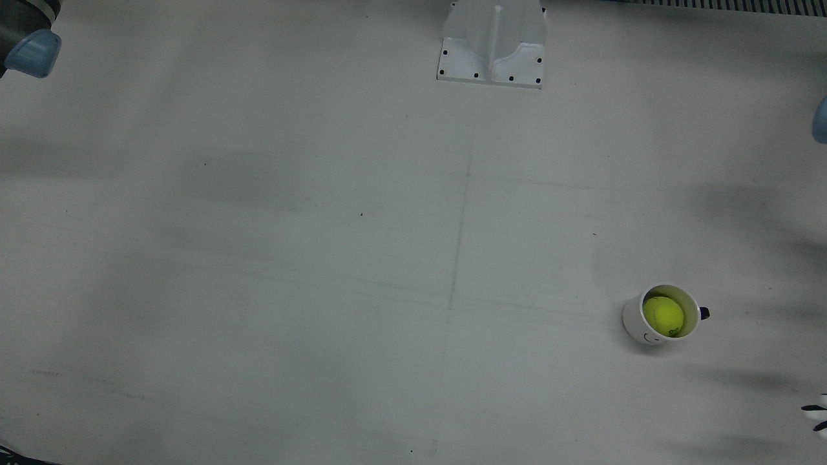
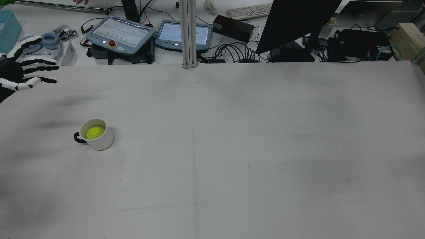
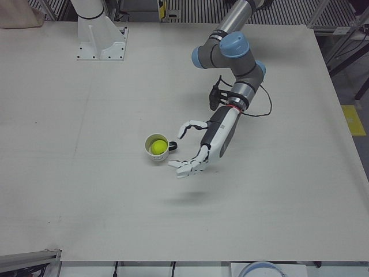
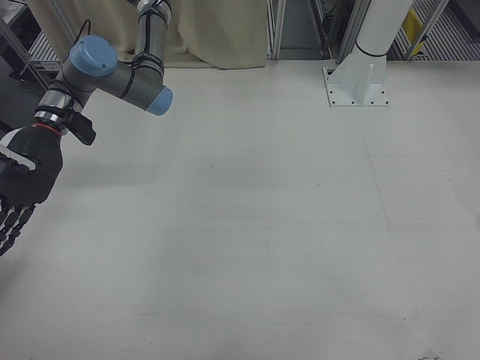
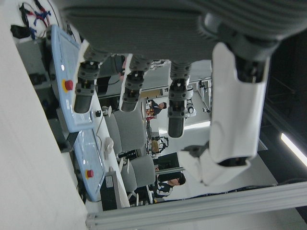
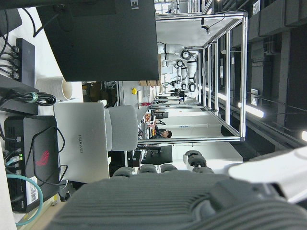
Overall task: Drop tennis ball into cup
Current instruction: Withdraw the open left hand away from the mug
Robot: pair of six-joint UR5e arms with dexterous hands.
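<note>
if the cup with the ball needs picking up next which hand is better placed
Left. The left hand hangs open just beside the cup holding the tennis ball; the right hand is far across the table.

**Colours on the table**

The ball is bright yellow-green. The cup is white with a black handle and a small black mark on its wall. The table is plain pale grey, crossed by faint darker lines. The left hand is black with white finger segments; its arm is grey with light blue caps. The right hand is black, with a red ring at the wrist. The pedestal is white with black bolt dots.
</note>
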